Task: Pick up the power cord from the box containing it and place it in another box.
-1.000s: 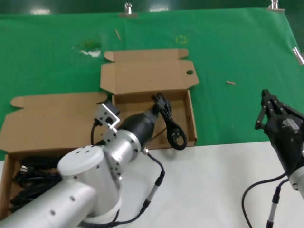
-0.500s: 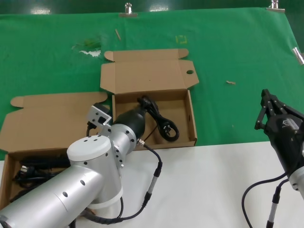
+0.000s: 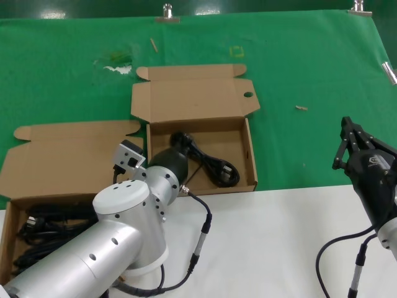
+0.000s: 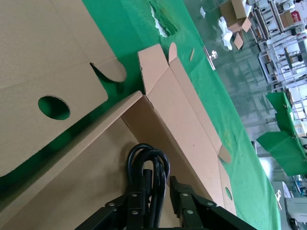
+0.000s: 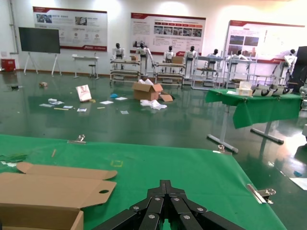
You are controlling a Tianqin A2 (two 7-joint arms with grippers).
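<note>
The left gripper (image 4: 156, 206), at frame centre, is open around the power cord (image 3: 214, 166) inside the upper box (image 3: 251, 162). The lower-left box (image 3: 62, 155) was its source. Placement seems nearly done; next, withdraw. The right gripper (image 5: 165, 203) idles closed.

- No text, brand, number or label could be read in any view.
- The wall posters (image 5: 168, 31) far beyond the right hand (image 5: 165, 203) carried headings and picture rows, too small to make out.
- A pale logo mark (image 3: 372, 161) stood on the black body just behind the right hand; its characters could not be told.
- The cardboard boxes (image 3: 198, 99) by the left hand showed no print.
</note>
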